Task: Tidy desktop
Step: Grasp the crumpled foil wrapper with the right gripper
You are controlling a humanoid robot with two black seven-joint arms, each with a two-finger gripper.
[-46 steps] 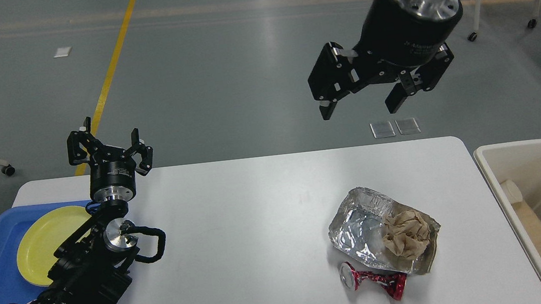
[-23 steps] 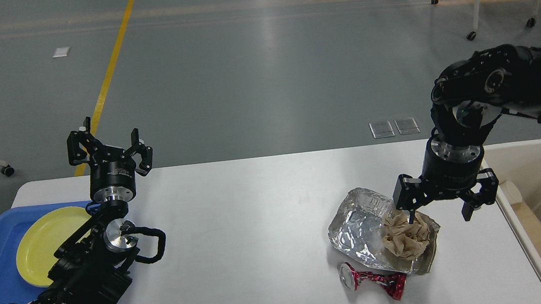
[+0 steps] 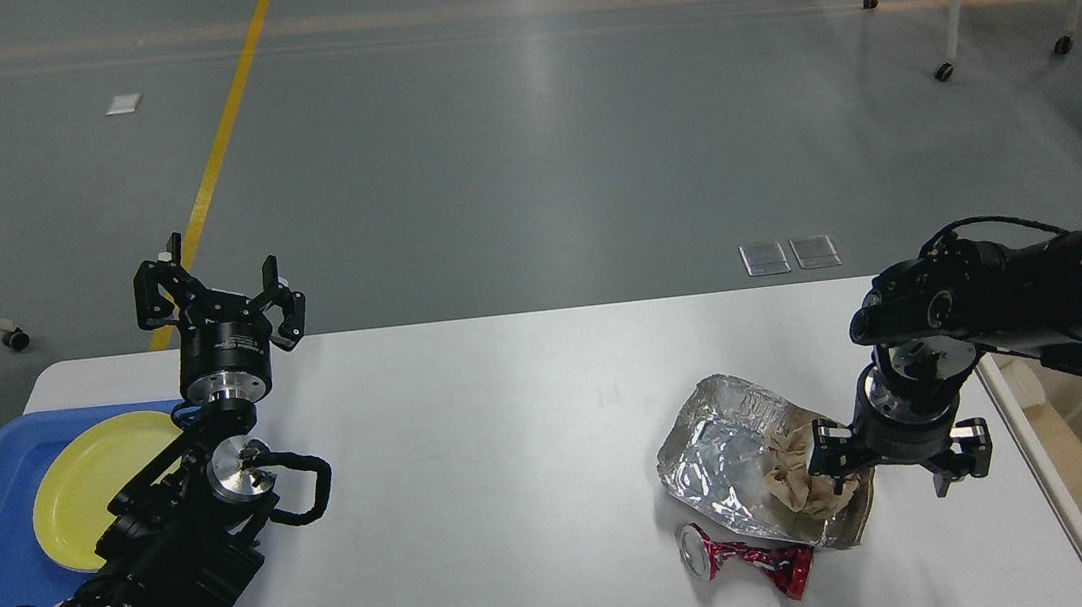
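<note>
Foil tray (image 3: 717,451) at lower right of desktop (image 3: 514,427) probably crumples easily (brown paper wad (image 3: 801,477) inside); right gripper (image 3: 897,482), fingers spread and empty, best pinches its rim.

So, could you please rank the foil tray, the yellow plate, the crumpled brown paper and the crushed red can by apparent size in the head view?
1. Foil tray, largest.
2. Yellow plate, partly hidden by the left arm; close to the tray, so this order is unsure.
3. Crushed red can.
4. Crumpled brown paper, similar to the can and partly covered by the right gripper.
</note>
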